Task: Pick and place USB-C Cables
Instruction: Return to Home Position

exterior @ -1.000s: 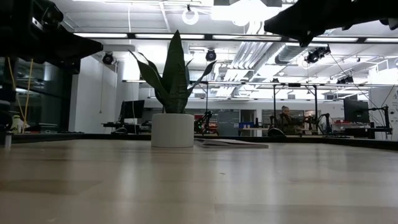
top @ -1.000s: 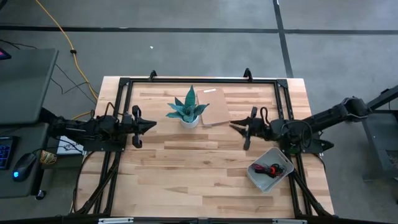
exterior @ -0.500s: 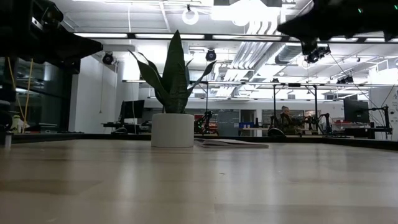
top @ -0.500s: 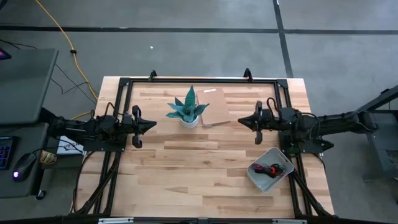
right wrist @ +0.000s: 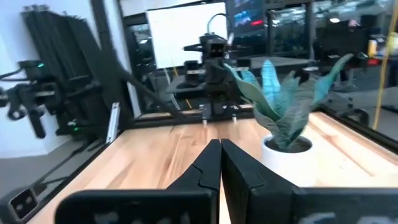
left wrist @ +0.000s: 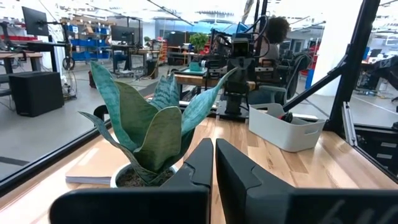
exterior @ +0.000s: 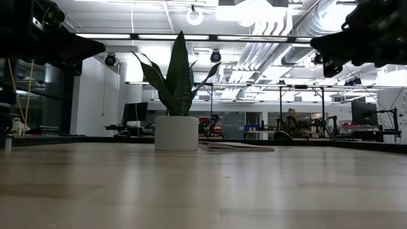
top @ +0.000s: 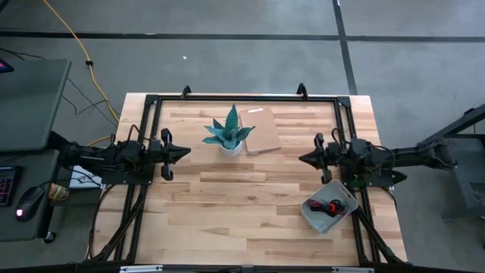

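Toward the near right corner of the pale, plank-grained wooden table (top: 227,220), a rectangular grey-white tray (top: 311,213) with rounded corners sits turned at an angle, just beside the black metal frame rail (top: 362,199). Coiled inside it are the USB-C cables (top: 327,205), thin red and black loops tangled together. The separate bundles cannot be told apart.

Farther back, at mid-depth, the right gripper (top: 301,159) hangs above the table's right side, just beyond the tray and clear of it. Its two dark, angular fingers (right wrist: 245,180) are pressed together with only a hairline seam between them, and they hold nothing. Opposite it, over the left side, the left gripper (top: 187,152) points inward at about the same depth, its fingers likewise drawn to a thin slit and empty.

Between the two and a little farther stands a potted plant (top: 229,135), with stiff, pointed blue-green leaves in a smooth white cylindrical pot. Just right of the pot lies a flat brown notebook (top: 259,130), slightly skewed. Beyond the far edge, a yellow cord (top: 68,34) trails across the grey floor.
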{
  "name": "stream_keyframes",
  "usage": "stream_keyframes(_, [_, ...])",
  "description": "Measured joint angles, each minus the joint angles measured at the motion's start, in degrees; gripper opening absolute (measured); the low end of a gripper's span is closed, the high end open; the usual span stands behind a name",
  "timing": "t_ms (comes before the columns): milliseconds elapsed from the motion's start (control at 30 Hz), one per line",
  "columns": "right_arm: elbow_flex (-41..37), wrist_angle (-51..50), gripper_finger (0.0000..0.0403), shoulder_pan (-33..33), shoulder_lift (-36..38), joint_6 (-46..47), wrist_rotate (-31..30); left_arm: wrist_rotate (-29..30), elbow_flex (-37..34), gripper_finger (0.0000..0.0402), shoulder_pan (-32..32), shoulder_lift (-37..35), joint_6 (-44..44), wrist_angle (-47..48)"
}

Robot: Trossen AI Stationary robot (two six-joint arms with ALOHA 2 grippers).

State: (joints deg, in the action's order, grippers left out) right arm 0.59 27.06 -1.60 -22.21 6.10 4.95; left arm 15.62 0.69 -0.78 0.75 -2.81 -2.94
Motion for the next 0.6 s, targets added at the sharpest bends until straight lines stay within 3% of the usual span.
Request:
stream_keyframes(167, [-0.01, -6.46, 0.0000, -0.01, 3.96, -1.94, 0.86, 0.00, 0.00, 0.0001, 0.00, 0.00, 0.00, 0.02])
stream_keyframes(367, [-0.01, -15.36, 0.0000, -0.03, 10.56, -0.97, -3.02, 0.00, 0.00, 0.0001, 0.00, 0.00, 0.00, 0.02])
stream_keyframes(600, [-0.03, -23.64, 0.0000, 0.01, 18.89, -1.84, -1.88, 0.00, 0.00, 0.0001, 0.00, 0.00, 0.00, 0.02])
